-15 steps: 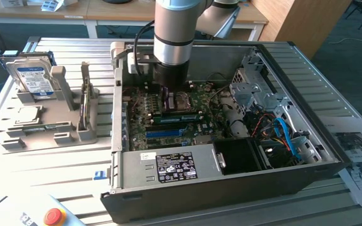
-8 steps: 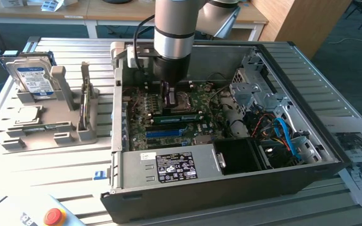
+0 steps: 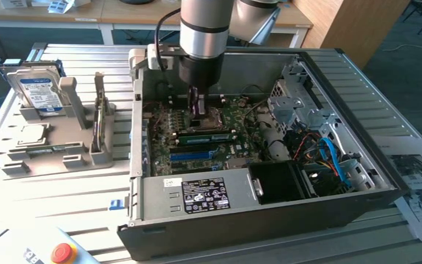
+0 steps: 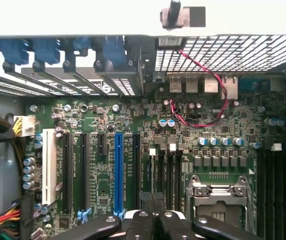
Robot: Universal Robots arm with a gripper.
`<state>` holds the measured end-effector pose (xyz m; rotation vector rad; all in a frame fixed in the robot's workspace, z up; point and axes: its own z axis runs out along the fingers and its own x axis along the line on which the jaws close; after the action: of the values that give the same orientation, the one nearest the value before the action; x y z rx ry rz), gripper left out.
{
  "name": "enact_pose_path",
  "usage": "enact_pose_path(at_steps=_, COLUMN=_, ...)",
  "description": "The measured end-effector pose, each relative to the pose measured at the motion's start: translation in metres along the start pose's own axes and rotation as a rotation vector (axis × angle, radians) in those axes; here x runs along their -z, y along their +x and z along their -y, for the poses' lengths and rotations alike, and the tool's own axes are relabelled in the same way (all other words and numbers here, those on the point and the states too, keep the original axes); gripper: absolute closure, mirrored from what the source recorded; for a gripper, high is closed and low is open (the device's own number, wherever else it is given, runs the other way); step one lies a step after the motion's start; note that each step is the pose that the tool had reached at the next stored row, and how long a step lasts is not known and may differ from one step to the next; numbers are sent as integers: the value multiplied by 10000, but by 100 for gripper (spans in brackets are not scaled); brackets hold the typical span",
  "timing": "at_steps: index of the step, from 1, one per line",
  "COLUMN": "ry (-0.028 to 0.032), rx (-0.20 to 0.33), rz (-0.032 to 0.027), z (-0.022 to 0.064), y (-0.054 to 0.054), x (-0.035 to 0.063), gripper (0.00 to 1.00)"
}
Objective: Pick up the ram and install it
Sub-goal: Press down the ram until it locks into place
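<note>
Bench [image 3: 64, 187] space is taken by the open computer case [image 3: 270, 220]. Inside the case, the ram [image 3: 205, 138] appears seated in a motherboard slot, with shut, empty jaws just above. If it is pressed off-centre, one end could be left unlatched.

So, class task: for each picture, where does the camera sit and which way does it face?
Exterior view: off the arm, raised, looking down into the open computer case; the arm and gripper show.
Wrist view: on the wrist, facing the motherboard; the gripper shows, jaws shut.
Shared: motherboard, processor socket, gripper.
</note>
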<state>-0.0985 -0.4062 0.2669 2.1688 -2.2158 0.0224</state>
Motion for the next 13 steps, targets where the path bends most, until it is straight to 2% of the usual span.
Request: enact_pose_path(at_steps=13, ry=0, rx=0, rz=-2, z=-5, y=12, x=292, gripper=90)
